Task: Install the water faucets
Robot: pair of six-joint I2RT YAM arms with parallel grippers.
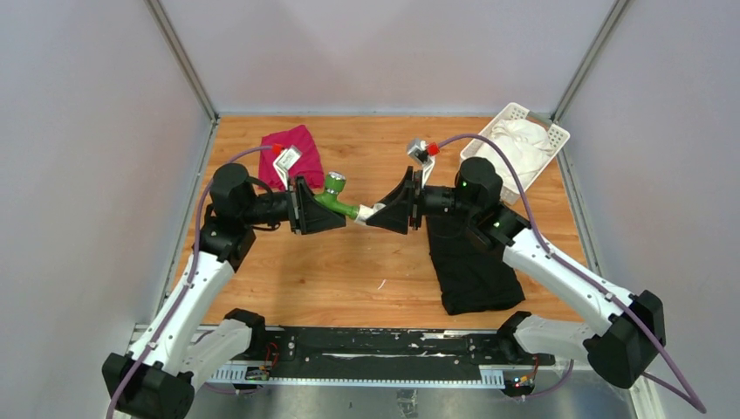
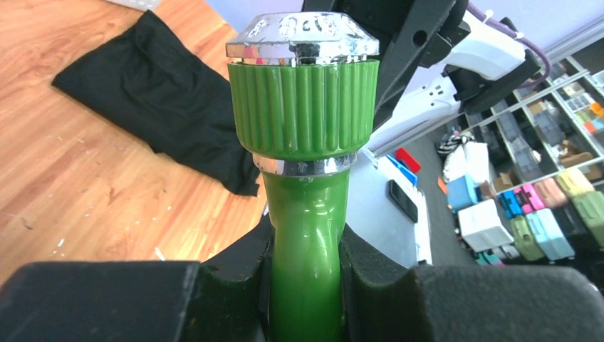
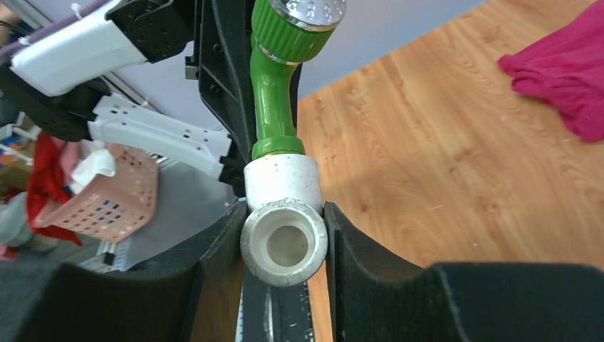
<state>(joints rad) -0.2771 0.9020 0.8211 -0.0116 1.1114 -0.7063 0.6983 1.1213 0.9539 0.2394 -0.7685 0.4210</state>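
Nearest you, a black cloth (image 1: pixel 467 257) lies toward the right edge of the worktop (image 1: pixel 349 271). Above the worktop's middle, your left gripper (image 1: pixel 325 208) is clamped on the stem of the green tap (image 2: pixel 305 107). Your right gripper (image 1: pixel 384 214) pinches the white pipe fitting (image 3: pixel 283 185), and the tap's end sits against the fitting. Farther back, a red cloth (image 1: pixel 292 148) lies near the far-left corner. A white basket (image 1: pixel 524 118) holding a white cloth (image 1: pixel 519 144) sits at the far-right corner.

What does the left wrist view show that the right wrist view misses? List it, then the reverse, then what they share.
Only the left wrist view: the black cloth. Only the right wrist view: the white pipe fitting clamped in the right hand, the red cloth and a pink basket. Both: the green tap with its ribbed knob, its stem gripped by the left hand.
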